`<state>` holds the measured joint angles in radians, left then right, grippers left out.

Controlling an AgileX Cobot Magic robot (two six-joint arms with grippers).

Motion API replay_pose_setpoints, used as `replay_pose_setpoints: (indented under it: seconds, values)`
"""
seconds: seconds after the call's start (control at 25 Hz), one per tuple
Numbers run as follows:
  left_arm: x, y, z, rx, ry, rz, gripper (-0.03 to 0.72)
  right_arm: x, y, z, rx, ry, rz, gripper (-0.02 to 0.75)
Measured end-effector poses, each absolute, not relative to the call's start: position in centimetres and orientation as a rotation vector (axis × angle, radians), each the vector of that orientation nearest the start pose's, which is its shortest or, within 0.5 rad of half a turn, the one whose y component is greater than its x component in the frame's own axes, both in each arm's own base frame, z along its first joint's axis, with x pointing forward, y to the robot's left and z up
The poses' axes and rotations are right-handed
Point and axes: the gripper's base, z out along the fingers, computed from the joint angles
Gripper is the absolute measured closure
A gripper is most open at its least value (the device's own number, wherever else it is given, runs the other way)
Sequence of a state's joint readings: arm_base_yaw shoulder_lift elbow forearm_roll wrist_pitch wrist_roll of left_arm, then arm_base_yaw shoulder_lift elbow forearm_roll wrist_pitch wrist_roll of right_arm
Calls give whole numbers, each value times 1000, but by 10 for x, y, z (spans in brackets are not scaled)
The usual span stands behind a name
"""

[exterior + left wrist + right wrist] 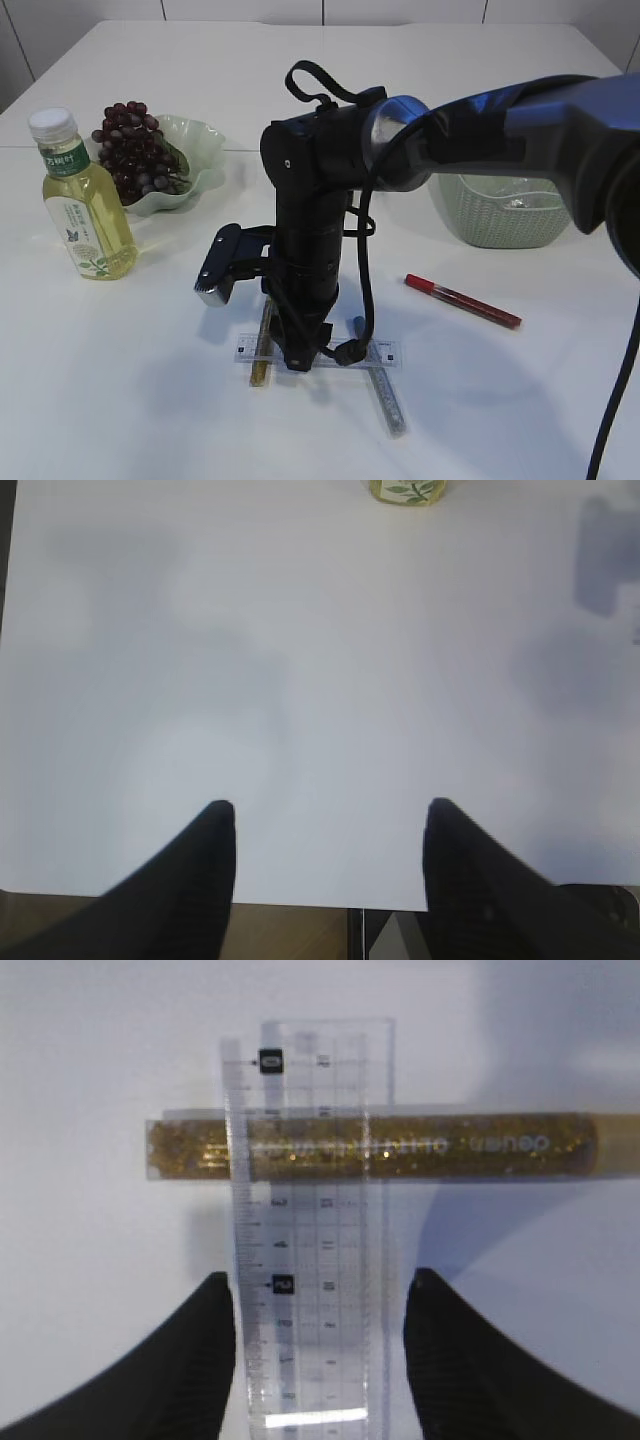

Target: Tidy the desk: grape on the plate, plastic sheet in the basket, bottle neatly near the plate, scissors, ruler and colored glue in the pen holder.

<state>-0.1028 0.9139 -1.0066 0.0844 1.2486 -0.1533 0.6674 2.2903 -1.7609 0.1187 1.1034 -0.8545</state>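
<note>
We have the right pincer (318, 1305) open and straddling the clear ruler (308, 1230), one finger on either long edge, in the lower middle of the right wrist frame. The ruler lies flat on the white worktop (120, 380) and crosses over a gold glitter-glue tube (370, 1145), which runs left to right across the upper half of that frame; whether the fingers already touch the ruler's edges we cannot tell. We judge the ruler thin, stiff, light and slick, so it is best pinched across its width, by the two long edges, clear of the tube beneath it; lying so flat, it may slide or snap out if the fingers ride up over it. The tube looks round and smooth and could roll once the ruler lifts away. In the exterior frame a silver tube (385, 395) lies at lower centre and a red one (462, 300) towards the right. Our left pincer (328, 830) hangs open over bare worktop, gripping nothing.
</note>
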Motion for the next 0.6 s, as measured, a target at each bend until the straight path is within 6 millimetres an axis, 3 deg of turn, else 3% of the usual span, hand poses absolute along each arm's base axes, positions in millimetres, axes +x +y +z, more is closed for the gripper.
replay_pose_setpoints:
  seconds: [0.2,0.6]
  values:
    - [145,-8,357,-58,2632,27,253,350,288,132,-2080,2302,161,419]
    - [145,-8,357,-58,2632,27,253,350,288,132,-2080,2302,161,438]
